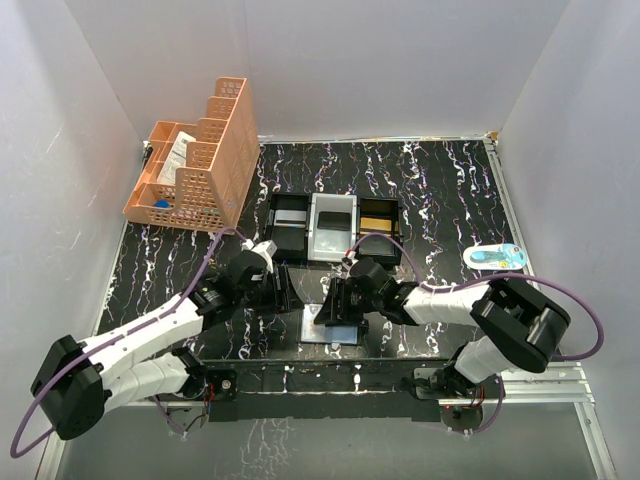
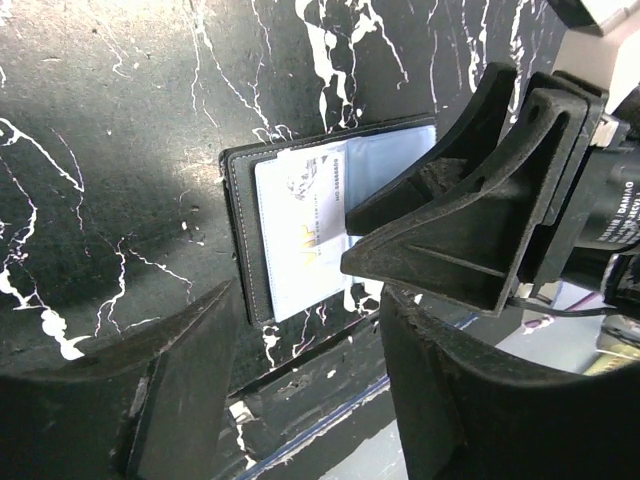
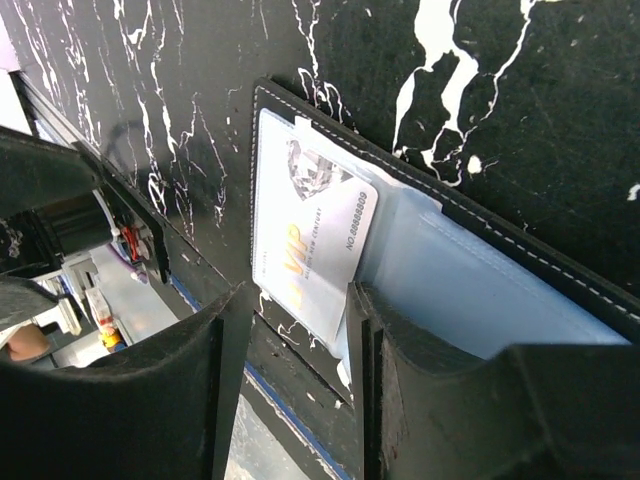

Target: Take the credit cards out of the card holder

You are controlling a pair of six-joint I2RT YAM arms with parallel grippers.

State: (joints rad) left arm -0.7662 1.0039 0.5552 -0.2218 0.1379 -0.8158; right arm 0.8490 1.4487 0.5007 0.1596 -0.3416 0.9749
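Jaws both part-open, empty; card [image 3: 310, 240] looks thin, stiff, slick: pinch its jutting lower-centre edge while pinning the light holder [image 3: 470, 280].

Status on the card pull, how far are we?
Done: grey-blue bifold card holder lies open on the black marbled table. In hand: right pincer straddles a corner of the white VIP card, jaws apart; left pincer hovers open beside it. Left: that card sits in its sleeve, not yet pulled.

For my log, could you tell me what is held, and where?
Nothing clearly held: right gripper straddles the card at its corner; left gripper is empty.
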